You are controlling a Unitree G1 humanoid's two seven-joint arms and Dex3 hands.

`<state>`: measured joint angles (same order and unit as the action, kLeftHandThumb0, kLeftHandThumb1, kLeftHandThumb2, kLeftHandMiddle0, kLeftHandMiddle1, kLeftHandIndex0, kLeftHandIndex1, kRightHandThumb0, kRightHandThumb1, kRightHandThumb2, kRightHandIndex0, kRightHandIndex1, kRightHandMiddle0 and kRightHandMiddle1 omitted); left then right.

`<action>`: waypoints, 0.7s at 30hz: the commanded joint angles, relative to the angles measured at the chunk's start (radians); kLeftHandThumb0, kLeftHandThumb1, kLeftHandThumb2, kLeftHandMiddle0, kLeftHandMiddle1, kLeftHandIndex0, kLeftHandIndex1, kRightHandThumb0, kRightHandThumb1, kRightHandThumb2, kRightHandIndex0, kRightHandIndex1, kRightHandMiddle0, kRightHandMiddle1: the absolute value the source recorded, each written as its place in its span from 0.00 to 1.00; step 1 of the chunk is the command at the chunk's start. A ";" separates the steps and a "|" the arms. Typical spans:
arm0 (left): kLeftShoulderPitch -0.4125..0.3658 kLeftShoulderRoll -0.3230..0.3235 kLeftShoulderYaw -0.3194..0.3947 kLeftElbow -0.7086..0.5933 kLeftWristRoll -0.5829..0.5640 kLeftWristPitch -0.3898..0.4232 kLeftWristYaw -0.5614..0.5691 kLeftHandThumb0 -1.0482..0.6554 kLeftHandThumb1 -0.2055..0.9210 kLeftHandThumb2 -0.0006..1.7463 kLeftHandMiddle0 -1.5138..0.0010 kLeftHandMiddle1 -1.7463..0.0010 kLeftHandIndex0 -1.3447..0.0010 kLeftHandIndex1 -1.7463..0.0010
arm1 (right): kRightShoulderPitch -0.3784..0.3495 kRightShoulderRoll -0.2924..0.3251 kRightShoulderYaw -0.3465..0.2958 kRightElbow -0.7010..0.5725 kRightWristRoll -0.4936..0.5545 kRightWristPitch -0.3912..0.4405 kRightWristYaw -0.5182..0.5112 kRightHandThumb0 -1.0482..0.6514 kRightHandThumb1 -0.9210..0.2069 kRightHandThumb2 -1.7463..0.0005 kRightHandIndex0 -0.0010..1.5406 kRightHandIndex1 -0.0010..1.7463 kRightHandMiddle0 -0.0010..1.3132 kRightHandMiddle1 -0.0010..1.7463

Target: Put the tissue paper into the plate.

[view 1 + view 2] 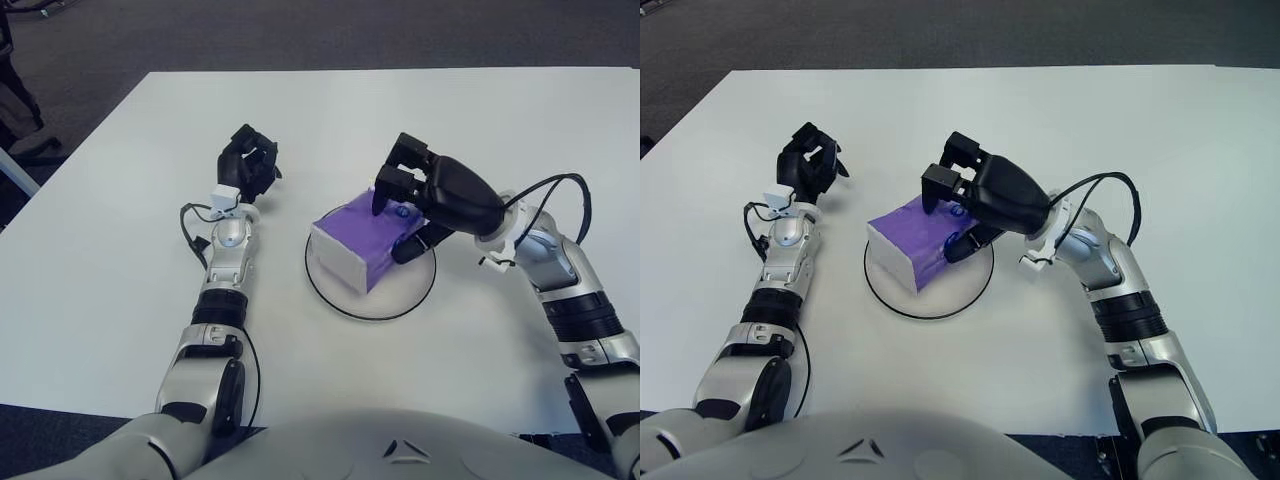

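A purple tissue pack (pixel 360 240) with a white end lies tilted in the round white plate (pixel 390 292), its left end reaching over the plate's dark rim. My right hand (pixel 395 225) is at the pack's right end, fingers on its top face and thumb under its near side, shut on it. My left hand (pixel 248 165) shows to the left of the plate, away from the pack, holding nothing.
The plate sits near the middle of a white table (pixel 120 280). A black cable loops off my right wrist (pixel 560 190). Dark carpet lies beyond the table's far edge (pixel 330 30).
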<state>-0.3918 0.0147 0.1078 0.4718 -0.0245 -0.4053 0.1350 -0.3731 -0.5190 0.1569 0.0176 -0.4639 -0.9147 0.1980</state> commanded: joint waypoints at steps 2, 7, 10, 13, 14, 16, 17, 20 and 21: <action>0.157 -0.039 -0.010 0.079 0.010 0.011 0.007 0.43 1.00 0.21 0.40 0.00 0.47 0.00 | -0.053 -0.017 0.026 0.016 0.096 -0.008 0.045 0.48 0.00 0.86 0.24 0.15 0.11 0.40; 0.158 -0.038 -0.011 0.078 0.012 0.012 0.007 0.43 1.00 0.21 0.41 0.00 0.47 0.00 | -0.076 -0.015 0.024 0.000 0.129 -0.016 0.060 0.48 0.00 0.89 0.16 0.02 0.14 0.13; 0.158 -0.038 -0.011 0.079 0.013 0.010 0.008 0.43 1.00 0.21 0.41 0.00 0.47 0.00 | -0.079 -0.034 0.015 -0.049 0.137 0.023 0.092 0.50 0.00 0.90 0.11 0.01 0.17 0.10; 0.159 -0.038 -0.011 0.080 0.014 0.008 0.007 0.43 1.00 0.21 0.41 0.00 0.47 0.00 | -0.080 -0.046 0.011 -0.077 0.145 0.055 0.118 0.52 0.00 0.90 0.08 0.00 0.18 0.07; 0.159 -0.038 -0.011 0.080 0.015 0.008 0.007 0.43 1.00 0.21 0.41 0.00 0.47 0.00 | -0.082 -0.048 0.011 -0.081 0.148 0.063 0.125 0.52 0.00 0.90 0.07 0.00 0.18 0.07; 0.159 -0.038 -0.012 0.080 0.015 0.007 0.006 0.43 1.00 0.21 0.41 0.00 0.47 0.00 | -0.085 -0.052 0.014 -0.086 0.154 0.074 0.137 0.54 0.00 0.90 0.06 0.00 0.18 0.05; 0.159 -0.038 -0.012 0.080 0.015 0.007 0.006 0.43 1.00 0.21 0.41 0.00 0.47 0.00 | -0.087 -0.053 0.015 -0.088 0.158 0.078 0.142 0.54 0.00 0.90 0.05 0.00 0.18 0.05; 0.159 -0.038 -0.012 0.078 0.016 0.008 0.005 0.43 1.00 0.21 0.41 0.00 0.47 0.00 | -0.096 -0.060 0.021 -0.085 0.170 0.078 0.157 0.56 0.00 0.90 0.04 0.00 0.18 0.04; 0.160 -0.038 -0.013 0.077 0.016 0.009 0.005 0.43 1.00 0.21 0.41 0.00 0.47 0.00 | -0.097 -0.061 0.023 -0.084 0.172 0.078 0.160 0.56 0.00 0.90 0.04 0.00 0.18 0.04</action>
<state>-0.3919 0.0149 0.1049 0.4712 -0.0143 -0.4047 0.1351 -0.4468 -0.5631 0.1792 -0.0526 -0.3228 -0.8448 0.3297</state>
